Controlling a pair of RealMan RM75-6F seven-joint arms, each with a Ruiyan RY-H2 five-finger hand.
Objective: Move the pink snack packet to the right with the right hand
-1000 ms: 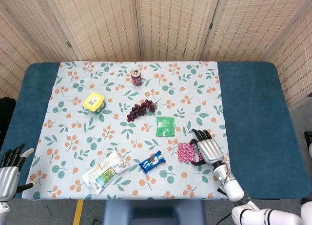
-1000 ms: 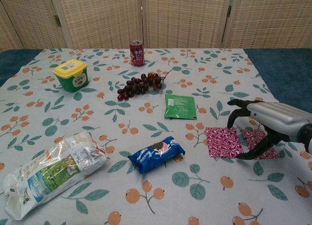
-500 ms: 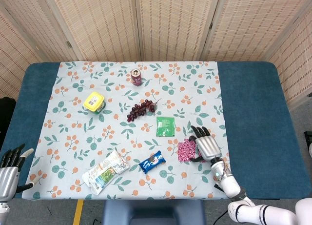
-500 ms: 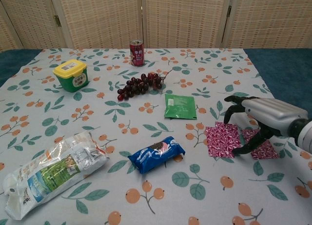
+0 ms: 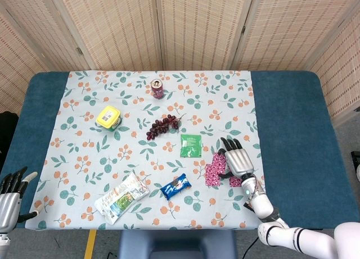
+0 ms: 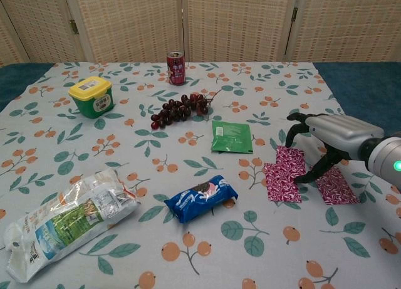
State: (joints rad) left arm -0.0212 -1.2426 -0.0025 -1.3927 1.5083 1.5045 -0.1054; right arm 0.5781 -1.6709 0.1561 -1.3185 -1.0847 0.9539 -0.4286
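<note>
Right hand (image 6: 326, 148) presses on the pink snack packet (image 6: 285, 173) from above, thumb on top of its right portion. Compared with 1 second ago, the packet has slid away from the robot over the cloth under the hand; it still lies flat. In the head view the right hand (image 5: 236, 160) has shifted slightly away from the robot, and the pink snack packet (image 5: 215, 168) appears narrower and taller. A pink patch (image 6: 336, 185) lies flat just right of the hand; whether it belongs to the same packet cannot be determined.

The packet sits near the right edge of the floral cloth (image 5: 140, 124), just below the green sachet (image 6: 231, 136) and right of the blue snack bar (image 6: 201, 197).

Judgement: the packet is not yet grasped or lifted; rightward transfer is not yet done. The thin packet is likely to slip if it is gripped only partially.

Left hand (image 5: 10, 194) rests at the near left corner, fingers apart, holding nothing.
</note>
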